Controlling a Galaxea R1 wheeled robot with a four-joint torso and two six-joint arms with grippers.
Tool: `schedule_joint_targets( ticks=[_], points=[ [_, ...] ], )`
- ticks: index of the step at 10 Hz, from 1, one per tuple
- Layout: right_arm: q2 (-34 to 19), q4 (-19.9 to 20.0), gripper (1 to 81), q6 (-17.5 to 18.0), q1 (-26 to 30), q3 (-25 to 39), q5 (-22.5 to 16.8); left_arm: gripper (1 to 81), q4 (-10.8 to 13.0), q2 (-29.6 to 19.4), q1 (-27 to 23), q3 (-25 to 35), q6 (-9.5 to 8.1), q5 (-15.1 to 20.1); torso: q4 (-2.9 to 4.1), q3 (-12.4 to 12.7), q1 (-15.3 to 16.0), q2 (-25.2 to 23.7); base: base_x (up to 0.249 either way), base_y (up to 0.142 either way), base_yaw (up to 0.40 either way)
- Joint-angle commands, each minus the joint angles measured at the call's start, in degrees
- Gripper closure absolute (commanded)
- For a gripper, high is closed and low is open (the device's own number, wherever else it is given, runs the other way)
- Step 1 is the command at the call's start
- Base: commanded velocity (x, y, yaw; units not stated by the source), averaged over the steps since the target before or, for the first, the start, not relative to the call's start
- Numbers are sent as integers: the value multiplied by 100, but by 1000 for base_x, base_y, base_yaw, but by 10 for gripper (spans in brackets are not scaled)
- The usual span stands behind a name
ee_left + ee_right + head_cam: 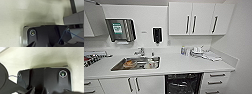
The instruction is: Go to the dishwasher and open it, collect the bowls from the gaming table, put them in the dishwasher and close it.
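Note:
The dishwasher [183, 83] sits under the white counter [184, 65], right of the sink cabinet. Its glossy black front with reflections shows, so it stands closed. The bowls and the gaming table are out of view. In the left wrist view the robot's dark plate hangs over a pale speckled floor [12, 18]. The right wrist view has the same dark plate above the same floor [50, 55].
A steel sink [119, 65] with dishes in it and a tap [140, 52] lie left of the dishwasher. Drawers [216, 81] flank it on the right, by a side wall. Bottles and clutter [199, 52] stand at the counter's back right. Wall cabinets [194, 18] hang above.

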Motion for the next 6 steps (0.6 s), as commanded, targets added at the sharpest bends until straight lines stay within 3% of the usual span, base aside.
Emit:
schedule_joint_targets(
  ticks=[1,3,4,6],
  points=[
    [-118,-35,10,-24,303,-77,-2,10,27,143,-200,-301,36,201,0,-22,-352,549,0,0,0],
    [75,-140,10,-33,224,-360,-2,10,54,506,-68,-681,211,104,0,214,-573,868,0,0,0],
    [234,-175,10,-42,153,-623,-2,10,133,699,46,-954,220,-265,0,265,-675,1034,0,0,0],
    [524,-237,10,-42,48,-1115,7,10,195,936,135,-1253,211,-415,0,291,-922,1415,0,0,0]
  ],
)
